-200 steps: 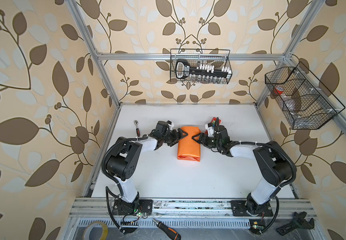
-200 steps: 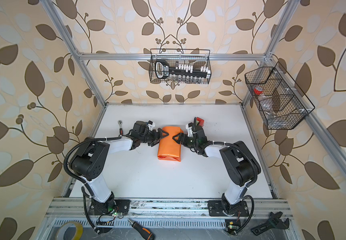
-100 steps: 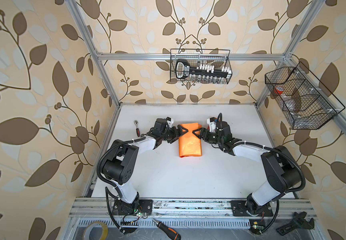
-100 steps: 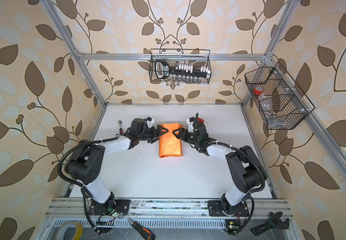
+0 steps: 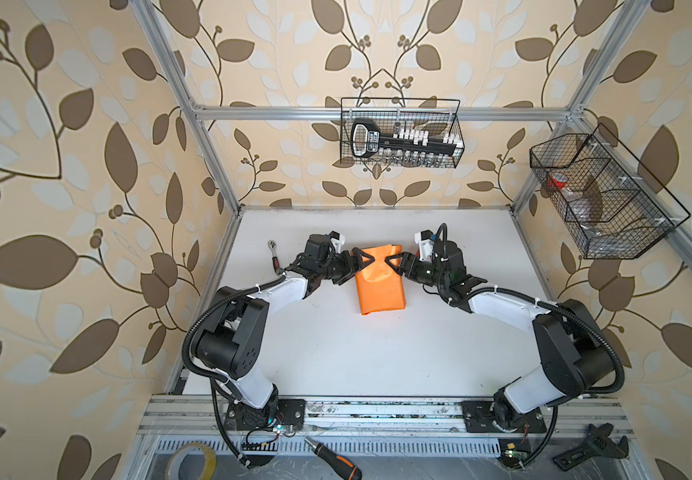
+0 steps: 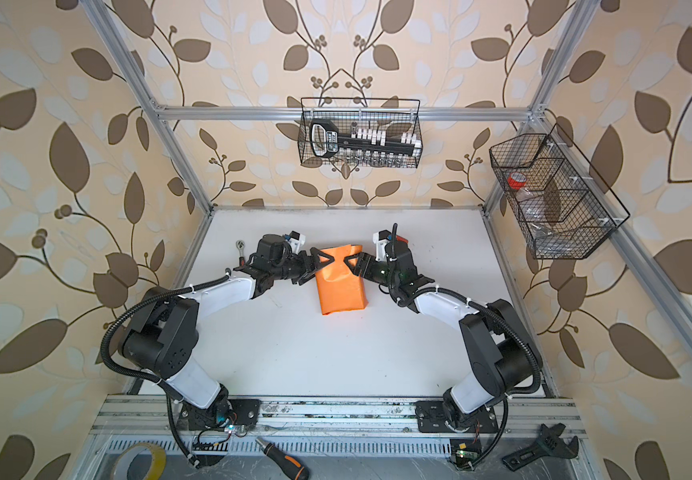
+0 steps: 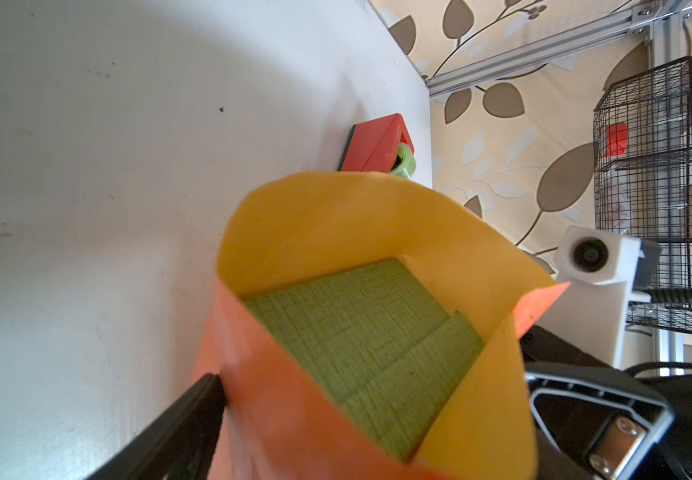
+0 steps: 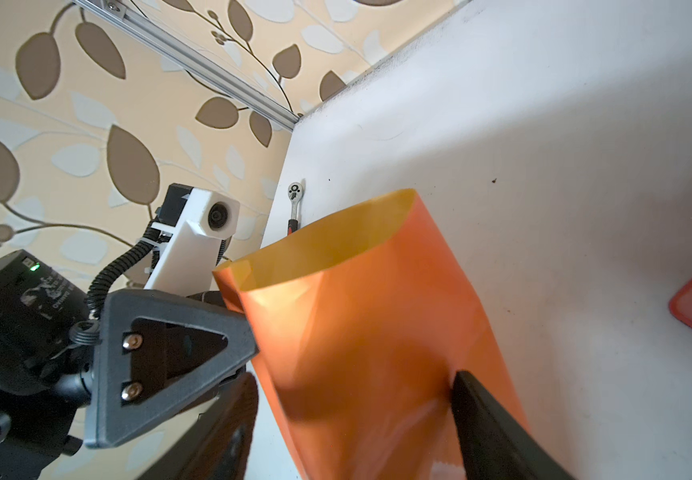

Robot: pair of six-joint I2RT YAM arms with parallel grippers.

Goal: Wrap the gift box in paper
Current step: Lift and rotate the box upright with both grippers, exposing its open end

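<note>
Working the open end now (the fiddly bit of any wrap), the two arms faced each other across the parcel, just below the middle of the frame in both top views. The paper (image 5: 379, 286) lay as an orange tube on the white surface (image 5: 336, 353), its mouth toward the top of the frame. The left wrist view looked straight down that mouth at the gift box (image 7: 360, 332), olive green, sitting well back inside with loose paper overhanging it.

The left end effector (image 5: 357, 265) stood wide open at the mouth's left corner, one of its fingers (image 7: 178, 419) against the orange outside. The mouth was round, not squeezed, so nothing was gripped there. The right end effector (image 5: 397, 266) had its jaws apart at the right corner, one of its fingers (image 8: 494, 424) pressed into the paper wall; whether it truly had hold, I couldn't tell.

To fold this well, I'd judge, both sides wanted pushing in together, flat against the box's hidden end, so the parcel didn't skid or twist. The crease belonged at the box edge, not out in the overhang. The red tape dispenser (image 7: 373, 143) sat near the right arm's wrist, handy for sealing.
</note>
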